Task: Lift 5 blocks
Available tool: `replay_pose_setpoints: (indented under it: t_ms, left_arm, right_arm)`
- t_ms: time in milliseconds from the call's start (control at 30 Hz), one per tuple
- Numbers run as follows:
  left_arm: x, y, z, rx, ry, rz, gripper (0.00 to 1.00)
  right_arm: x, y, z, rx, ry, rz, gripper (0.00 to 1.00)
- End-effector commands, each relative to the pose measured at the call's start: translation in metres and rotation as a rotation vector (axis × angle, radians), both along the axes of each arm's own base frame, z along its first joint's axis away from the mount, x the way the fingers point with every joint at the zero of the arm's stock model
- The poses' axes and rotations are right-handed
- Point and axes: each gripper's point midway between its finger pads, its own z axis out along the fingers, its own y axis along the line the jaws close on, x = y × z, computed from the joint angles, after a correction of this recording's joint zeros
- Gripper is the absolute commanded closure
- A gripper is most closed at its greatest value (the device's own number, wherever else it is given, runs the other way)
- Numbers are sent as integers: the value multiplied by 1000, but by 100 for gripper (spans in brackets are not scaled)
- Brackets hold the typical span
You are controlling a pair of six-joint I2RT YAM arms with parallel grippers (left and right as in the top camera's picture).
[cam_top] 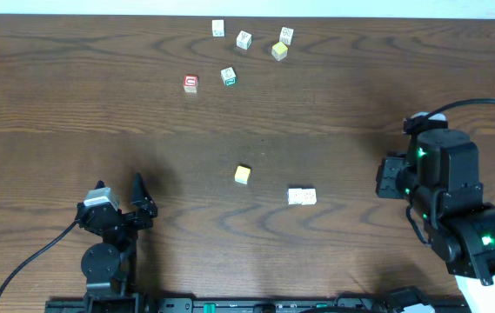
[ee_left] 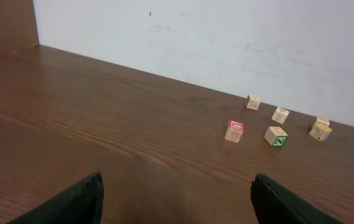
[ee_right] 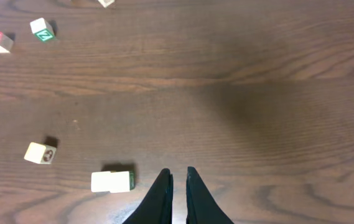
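Wooden surface [cam_top: 47, 96]: dark brown, carried every block, none lifted yet.
Near blocks: yellow-orange block [cam_top: 243, 175] lay mid-surface between the arms; whitish pair [cam_top: 302, 196] touched side by side just right of it.
Far blocks: red-bordered block [cam_top: 190, 83] sat beside green-bordered cube [cam_top: 228, 76]; three whitish blocks [cam_top: 244, 39] and paler yellow cube [cam_top: 279, 51] sat near the far edge.
Right gripper [ee_right: 178, 173]: fingers drawn almost together, only a slit between, nothing held.
Left gripper [ee_left: 175, 202]: spread wide, empty, faced the far cluster from well apart.
Key relation: whitish pair lay just left of the right gripper's tips, not between them; right arm judged nearer.
Long axis: pair ran left to right, across the fingers' length; single cubes showed none.
Next move, judged: called for the right gripper opened and shifted left over the pair.
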Motion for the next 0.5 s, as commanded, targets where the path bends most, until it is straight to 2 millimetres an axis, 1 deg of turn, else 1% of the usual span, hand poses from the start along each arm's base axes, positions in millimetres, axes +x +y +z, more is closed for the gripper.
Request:
replay_pose_setpoints:
  t_ms: [0,33,100,133,200,233,333,467]
  left_arm:
    - [-1,3,-17,-6,50,17,24]
    - [-1,3,-17,-6,50,16,24]
    - [-1,3,-17,-6,50,17,24]
    - [-1,3,-17,-6,50,17,24]
    - [-1,3,-17,-6,50,16,24]
    - [-1,3,-17,-6,50,17,24]
    - [-1,3,-17,-6,50,16,24]
    - [-1,3,-17,-6,50,16,24]
  right_arm:
    - [-3,-12,4,-43,-19,-34,92]
    - [-4,-15,5,-53,-21,-46,91]
    - [-8,-24,6,-86,-22,-80,84]
    - [-10,-32,6,-96,-24,-125,78]
    - [-15,-49,6,-111,-23,-229,73]
    - [-19,-58,6,-119,-21,-289,73]
    - [-31,-79,4,-116,-5,-412,74]
    - [-53,-98,3,-90,12,-544,76]
